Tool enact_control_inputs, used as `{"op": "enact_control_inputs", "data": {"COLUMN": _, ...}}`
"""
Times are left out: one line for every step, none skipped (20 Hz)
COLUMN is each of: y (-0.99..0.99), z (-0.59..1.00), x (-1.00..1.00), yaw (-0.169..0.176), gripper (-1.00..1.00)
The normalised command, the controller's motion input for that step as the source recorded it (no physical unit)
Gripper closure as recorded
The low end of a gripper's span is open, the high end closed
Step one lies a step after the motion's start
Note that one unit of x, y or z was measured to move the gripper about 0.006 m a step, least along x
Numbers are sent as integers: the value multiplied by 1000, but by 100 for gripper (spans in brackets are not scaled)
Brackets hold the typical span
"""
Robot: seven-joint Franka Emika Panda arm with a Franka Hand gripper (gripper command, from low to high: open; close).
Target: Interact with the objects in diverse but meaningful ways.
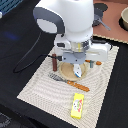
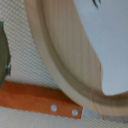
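My gripper (image 1: 76, 66) hangs low over a round wooden plate (image 1: 65, 73) in the middle of the woven placemat. The arm's white hand hides all but a tip of its fingers. A white-grey fish shape (image 1: 78, 72) lies on the plate right under it; in the wrist view the fish (image 2: 107, 40) fills one corner above the plate's rim (image 2: 60, 60). A dark brown sausage (image 1: 53, 61) lies beside the plate on the exterior view's left. A yellow printed carton (image 1: 76, 105) rests near the mat's front edge. I cannot tell whether the fingers touch the fish.
An orange-handled fork (image 1: 70, 82) lies in front of the plate, and a riveted orange handle (image 2: 40, 100) shows next to the rim. An orange-brown piece (image 1: 95, 63) lies on the plate's right. Grey pots (image 1: 100, 17) and a bowl (image 1: 123, 17) stand at the back right.
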Motion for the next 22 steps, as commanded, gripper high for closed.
{"op": "enact_control_inputs", "data": {"y": -46, "z": -31, "x": 243, "yaw": -7, "gripper": -100}}
{"op": "enact_control_inputs", "data": {"y": -60, "z": -43, "x": 254, "yaw": -6, "gripper": -100}}
{"op": "enact_control_inputs", "data": {"y": -66, "z": -46, "x": 246, "yaw": -6, "gripper": -100}}
{"op": "enact_control_inputs", "data": {"y": -69, "z": -49, "x": 263, "yaw": -4, "gripper": -100}}
{"op": "enact_control_inputs", "data": {"y": -57, "z": -74, "x": 237, "yaw": -4, "gripper": -100}}
{"op": "enact_control_inputs", "data": {"y": -66, "z": -91, "x": 234, "yaw": -1, "gripper": -100}}
{"op": "enact_control_inputs", "data": {"y": -54, "z": -100, "x": 220, "yaw": 0, "gripper": 100}}
{"op": "enact_control_inputs", "data": {"y": -57, "z": -120, "x": 229, "yaw": 0, "gripper": 100}}
{"op": "enact_control_inputs", "data": {"y": -66, "z": -126, "x": 223, "yaw": 0, "gripper": 100}}
{"op": "enact_control_inputs", "data": {"y": -57, "z": -123, "x": 234, "yaw": 0, "gripper": 100}}
{"op": "enact_control_inputs", "data": {"y": -37, "z": -109, "x": 251, "yaw": -1, "gripper": 100}}
{"op": "enact_control_inputs", "data": {"y": -49, "z": -129, "x": 251, "yaw": 0, "gripper": 100}}
{"op": "enact_control_inputs", "data": {"y": -57, "z": -123, "x": 240, "yaw": 0, "gripper": 100}}
{"op": "enact_control_inputs", "data": {"y": -54, "z": -137, "x": 234, "yaw": 0, "gripper": 100}}
{"op": "enact_control_inputs", "data": {"y": -57, "z": -129, "x": 257, "yaw": 0, "gripper": 100}}
{"op": "enact_control_inputs", "data": {"y": -17, "z": -114, "x": 274, "yaw": -2, "gripper": 100}}
{"op": "enact_control_inputs", "data": {"y": -57, "z": -143, "x": 243, "yaw": -1, "gripper": 100}}
{"op": "enact_control_inputs", "data": {"y": -51, "z": -137, "x": 249, "yaw": -1, "gripper": 100}}
{"op": "enact_control_inputs", "data": {"y": -31, "z": -117, "x": 274, "yaw": -1, "gripper": 100}}
{"op": "enact_control_inputs", "data": {"y": -31, "z": -106, "x": 271, "yaw": -1, "gripper": 100}}
{"op": "enact_control_inputs", "data": {"y": -31, "z": -74, "x": 254, "yaw": -2, "gripper": 100}}
{"op": "enact_control_inputs", "data": {"y": -17, "z": 0, "x": 226, "yaw": 0, "gripper": 100}}
